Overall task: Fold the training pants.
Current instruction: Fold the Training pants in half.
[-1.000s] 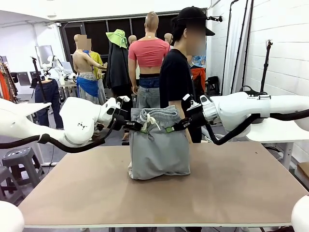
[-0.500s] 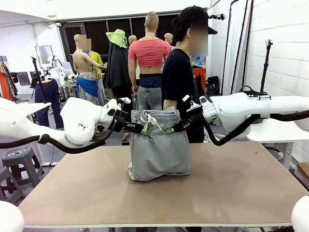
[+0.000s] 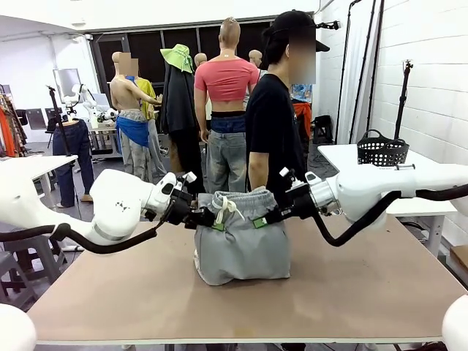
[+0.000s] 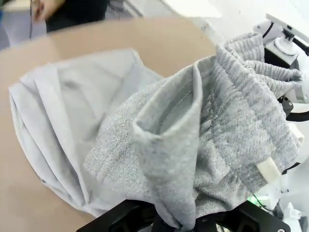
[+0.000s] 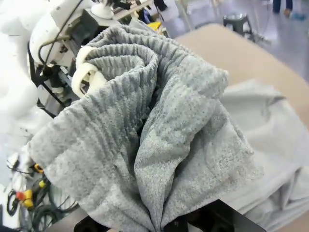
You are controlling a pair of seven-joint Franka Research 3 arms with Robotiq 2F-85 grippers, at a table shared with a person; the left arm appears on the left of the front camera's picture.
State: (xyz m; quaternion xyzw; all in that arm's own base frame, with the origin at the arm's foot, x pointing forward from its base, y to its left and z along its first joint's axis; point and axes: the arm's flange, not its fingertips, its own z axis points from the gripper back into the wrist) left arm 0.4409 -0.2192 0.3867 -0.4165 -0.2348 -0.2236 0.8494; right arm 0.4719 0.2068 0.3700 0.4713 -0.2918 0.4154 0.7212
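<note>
Grey jersey is bunched up right in front of both our wrist cameras, so here's what we've got. Our left pincer (image 3: 216,223) is clamped tight on the left end of the waistband of the training pants (image 3: 241,245), and our right pincer (image 3: 259,219) is clamped on the right end of that same waistband. In the left wrist view the fabric comes straight up out of the closed black jaws of the left pincer (image 4: 176,223) as a pinched fold of the training pants (image 4: 193,145); in the right wrist view it's the same deal, ribbed waistband rising out of the closed right pincer (image 5: 164,223), with the training pants (image 5: 159,130) taking up most of the shot.

So the waistband hangs stretched between the two pincers, held up above the desk (image 3: 351,292), roughly over its middle and a bit toward the far side. The off-white drawstring (image 3: 227,207) dangles at the front of the waistband, left of centre. Below the waistband the fabric drops down and the lower part sits crumpled on the desk, the legs folded under in a soft pile.

Our left arm (image 3: 110,208) comes in from the left, our right arm (image 3: 380,186) from the right, both about level with the waistband.

Behind the pants, at the far side of the desk, stands a person (image 3: 272,124) in a black T-shirt and black cap, turned sideways. Off to the far right a black mesh basket (image 3: 382,151) sits on a white table.
</note>
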